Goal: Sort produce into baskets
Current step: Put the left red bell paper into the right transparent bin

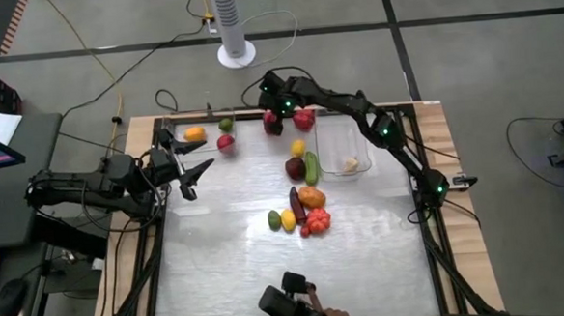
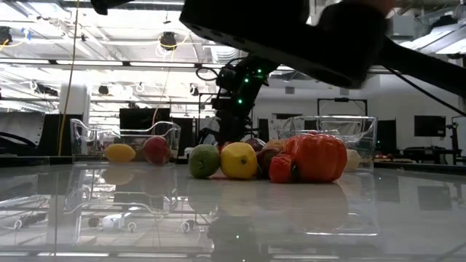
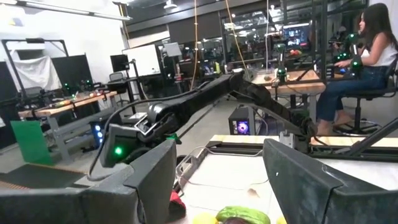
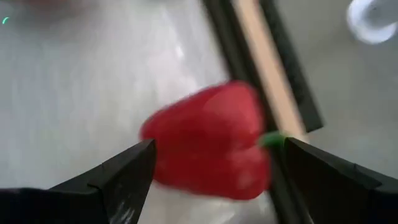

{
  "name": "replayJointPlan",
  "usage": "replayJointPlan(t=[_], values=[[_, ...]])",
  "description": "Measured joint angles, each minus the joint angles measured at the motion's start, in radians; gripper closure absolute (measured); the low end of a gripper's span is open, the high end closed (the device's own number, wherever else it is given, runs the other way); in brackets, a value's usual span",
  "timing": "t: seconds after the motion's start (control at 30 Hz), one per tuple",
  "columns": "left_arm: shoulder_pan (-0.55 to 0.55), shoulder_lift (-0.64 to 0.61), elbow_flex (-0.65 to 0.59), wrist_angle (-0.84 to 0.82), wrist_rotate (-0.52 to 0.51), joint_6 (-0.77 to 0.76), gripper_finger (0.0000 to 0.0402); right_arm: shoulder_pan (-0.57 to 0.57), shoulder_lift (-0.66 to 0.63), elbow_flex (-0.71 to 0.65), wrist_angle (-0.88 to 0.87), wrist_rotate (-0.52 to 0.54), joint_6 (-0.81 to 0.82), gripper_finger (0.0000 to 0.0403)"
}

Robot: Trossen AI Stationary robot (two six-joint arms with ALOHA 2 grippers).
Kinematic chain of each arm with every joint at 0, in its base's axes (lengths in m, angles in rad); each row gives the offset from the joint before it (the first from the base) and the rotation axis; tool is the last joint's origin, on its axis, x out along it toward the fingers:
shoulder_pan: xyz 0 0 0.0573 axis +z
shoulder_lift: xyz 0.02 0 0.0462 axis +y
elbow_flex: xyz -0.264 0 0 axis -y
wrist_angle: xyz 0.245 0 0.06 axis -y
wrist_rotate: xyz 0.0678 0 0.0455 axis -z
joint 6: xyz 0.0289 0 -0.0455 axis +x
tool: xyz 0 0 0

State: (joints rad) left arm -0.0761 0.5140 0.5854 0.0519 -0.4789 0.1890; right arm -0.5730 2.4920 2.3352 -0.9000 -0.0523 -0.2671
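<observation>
**A:** Where is the right gripper?

**B:** Stretched to the far edge of the table, between the two bins. Its wrist view shows a red pepper with a green stem sitting in the gap between the two fingers. The fingers stand apart on either side of it. The picture is blurred, so I cannot tell whether they touch it.

**A:** And from above?

**B:** There are two red pieces there. One lies right by the gripper tip, and the other red piece lies just beside the right basket. The one by the gripper tip is the pepper the wrist view shows.

**A:** What is in the baskets?

**B:** The right one holds a pale garlic. The left basket, at the far left corner, holds an orange-yellow fruit. A green lime and a red fruit lie near its right end.

**A:** The left gripper?

**B:** It waits at the table's left edge, fingers spread wide, holding nothing.

**A:** What else is on the table?

**B:** A cucumber beside a dark red fruit and a lemon. Nearer the middle is a cluster: a lime, a lemon, an eggplant, an orange piece and a red tomato.

**A:** The room?

**B:** The tabletop is glossy white. Beyond it are a grey floor, cables and a fan stand. A seated person works at a desk.
</observation>
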Motion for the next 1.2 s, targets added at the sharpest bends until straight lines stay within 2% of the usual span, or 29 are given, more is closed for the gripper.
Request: replayJointPlan(t=[0.2, 0.43, 0.6, 0.77, 1.03, 1.2], values=[[0.000, 0.000, 0.000, -0.001, 0.000, 0.001, 0.0174, 0.031, -0.002, -0.001, -0.125, -0.150, -0.016, 0.0048], [0.000, 0.000, 0.000, -0.002, 0.000, 0.001, 0.0174, 0.162, -0.017, -0.001, -0.262, -0.260, -0.109, 0.0062], [0.000, 0.000, 0.000, -0.005, 0.000, -0.010, 0.0174, 0.229, -0.046, 0.001, -0.184, -0.088, -0.150, 0.0067], [0.000, 0.003, 0.001, -0.029, 0.001, -0.019, 0.0173, 0.186, -0.060, 0.001, -0.037, -0.020, -0.124, 0.0062], [0.000, 0.003, 0.001, -0.036, 0.000, -0.013, 0.0173, 0.063, -0.017, 0.001, 0.050, -0.003, -0.075, 0.0020], [0.000, 0.002, 0.001, -0.036, -0.003, -0.010, 0.0173, 0.043, -0.004, -0.003, 0.042, -0.060, -0.048, 0.0008]])
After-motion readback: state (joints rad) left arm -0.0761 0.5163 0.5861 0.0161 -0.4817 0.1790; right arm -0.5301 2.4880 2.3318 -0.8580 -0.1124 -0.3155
